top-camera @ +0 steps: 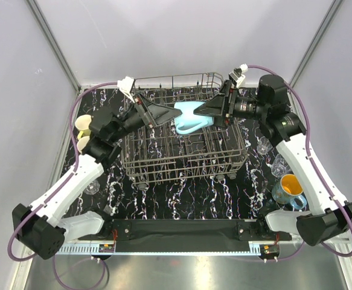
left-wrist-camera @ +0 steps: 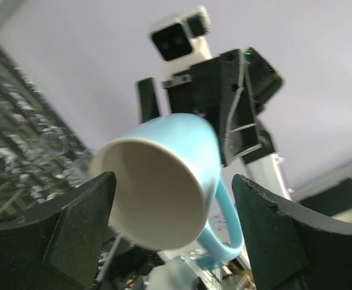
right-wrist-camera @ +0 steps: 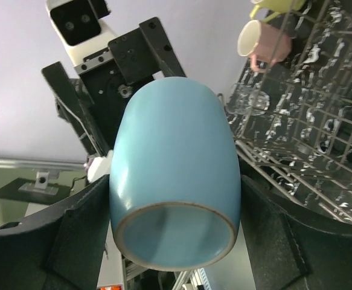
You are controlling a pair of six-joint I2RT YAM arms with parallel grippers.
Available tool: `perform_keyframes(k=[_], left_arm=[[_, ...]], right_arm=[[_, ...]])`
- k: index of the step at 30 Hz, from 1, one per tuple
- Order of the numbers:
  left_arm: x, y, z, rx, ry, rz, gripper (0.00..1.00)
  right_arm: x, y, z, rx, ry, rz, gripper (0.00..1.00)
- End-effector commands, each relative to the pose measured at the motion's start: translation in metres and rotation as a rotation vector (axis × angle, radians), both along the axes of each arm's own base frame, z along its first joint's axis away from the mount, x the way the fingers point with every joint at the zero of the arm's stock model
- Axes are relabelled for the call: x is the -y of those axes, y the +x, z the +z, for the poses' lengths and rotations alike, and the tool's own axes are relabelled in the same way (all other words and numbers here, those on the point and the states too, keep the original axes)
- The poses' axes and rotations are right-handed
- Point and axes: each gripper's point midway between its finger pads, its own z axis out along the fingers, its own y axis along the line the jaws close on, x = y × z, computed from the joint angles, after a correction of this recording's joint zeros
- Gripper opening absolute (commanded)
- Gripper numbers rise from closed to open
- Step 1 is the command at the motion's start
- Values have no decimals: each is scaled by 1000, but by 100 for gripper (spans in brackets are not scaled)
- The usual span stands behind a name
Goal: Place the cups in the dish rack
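Left of the dish rack (top-camera: 163, 158), a yellow mug (top-camera: 84, 124) and a pink mug (top-camera: 85, 144) lie close together on the dark marbled mat (top-camera: 182, 196). A clear glass (top-camera: 92, 186) stands off the rack's near left corner.

My left gripper (left-wrist-camera: 173, 193) reaches in over the rack's left side. Its fingers are spread apart on either side of the mouth end of the light blue mug (top-camera: 191, 115). There is clear space between one finger and the handle side. On the other side the rim sits so near the finger that I cannot tell whether they touch.

The light blue mug hangs on its side above the back half of the rack. Its mouth faces my left wrist, its base faces my right wrist, and its handle points toward the near side of the rack.

My right gripper (right-wrist-camera: 176, 199) comes in from the rack's right side. Both of its fingers press against the mug's body near the base, clamped wide around it.

Right of the rack, two clear glasses (top-camera: 265, 145) stand on the mat. Nearer to me than those is a blue mug with an orange inside (top-camera: 290, 187), sitting upright beside my right arm.
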Motion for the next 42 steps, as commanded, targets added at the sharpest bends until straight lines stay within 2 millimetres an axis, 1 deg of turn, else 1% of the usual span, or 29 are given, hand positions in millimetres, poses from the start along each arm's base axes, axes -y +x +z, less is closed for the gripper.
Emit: perform_keyframes(k=[1, 2, 3, 4, 5, 6, 7, 8, 9, 10, 11, 12, 13, 14, 15, 16, 18, 19, 21, 22, 23, 24, 26, 28, 29, 31, 32, 35, 42], left_arm=[[-25, 3, -3, 36, 104, 126, 89], [-31, 8, -25, -12, 192, 164, 93], [-42, 13, -27, -21, 221, 236, 97], [-49, 13, -41, -72, 281, 266, 98], [-56, 14, -46, -59, 324, 302, 98], [-66, 16, -42, -53, 339, 361, 98], [-72, 14, -51, -75, 376, 383, 98], [-77, 13, -52, -63, 397, 405, 98], [-87, 12, -48, -50, 402, 451, 98], [-92, 11, -52, -58, 424, 473, 98], [-98, 10, -53, -48, 445, 497, 97], [-108, 12, -50, -44, 454, 551, 97], [-116, 7, -51, -46, 472, 579, 97], [-123, 6, -50, -30, 490, 606, 97], [-132, 7, -46, -23, 497, 651, 97], [-141, 1, -43, -15, 500, 682, 97], [-154, -1, -38, 4, 515, 743, 96], [-161, -7, -34, 14, 515, 763, 96], [-173, -9, -30, 27, 536, 811, 96], [-177, -12, -33, 22, 552, 824, 96], [-182, -15, -30, 38, 558, 839, 96], [-189, -16, -31, 38, 565, 868, 96], [-197, -20, -32, 45, 582, 897, 96], [-198, -22, -36, 48, 598, 902, 97], [-199, -23, -37, 55, 610, 903, 97], [-202, -26, -41, 58, 621, 913, 97], [-202, -27, -43, 61, 629, 914, 97], [-202, -29, -49, 65, 650, 913, 97], [-195, -34, -55, 85, 684, 875, 98]], right_arm=[[4, 2, 18, 89, -43, -41, 0], [6, 2, 8, 48, -80, -52, 0], [8, 7, 9, 84, -117, -63, 0], [12, 16, 2, 79, -168, -111, 0], [18, 18, -19, 34, -257, -118, 0], [21, 21, -14, 53, -284, -138, 0], [27, 28, -21, 43, -333, -181, 0], [29, 30, -31, 23, -384, -182, 0], [34, 37, -38, 20, -433, -219, 0], [36, 39, -45, 13, -473, -229, 0], [35, 39, -62, -13, -542, -217, 0], [42, 48, -67, 0, -608, -271, 0], [44, 51, -74, 2, -652, -282, 0], [43, 53, -90, -14, -723, -269, 0], [51, 63, -93, 7, -783, -322, 0], [52, 67, -98, 10, -821, -329, 0], [57, 80, -110, 27, -921, -368, 0], [57, 85, -114, 30, -945, -371, 0], [61, 100, -124, 49, -1032, -407, 0], [62, 106, -127, 52, -1051, -413, 0], [60, 114, -132, 50, -1072, -409, 0], [64, 119, -134, 55, -1103, -430, 0], [63, 131, -137, 64, -1136, -442, 0], [68, 137, -138, 70, -1175, -455, 0], [67, 145, -140, 78, -1189, -456, 0], [67, 151, -143, 82, -1214, -459, 0], [66, 154, -149, 73, -1234, -448, 0], [65, 153, -161, 33, -1254, -424, 0], [62, 140, -173, -36, -1249, -387, 0]])
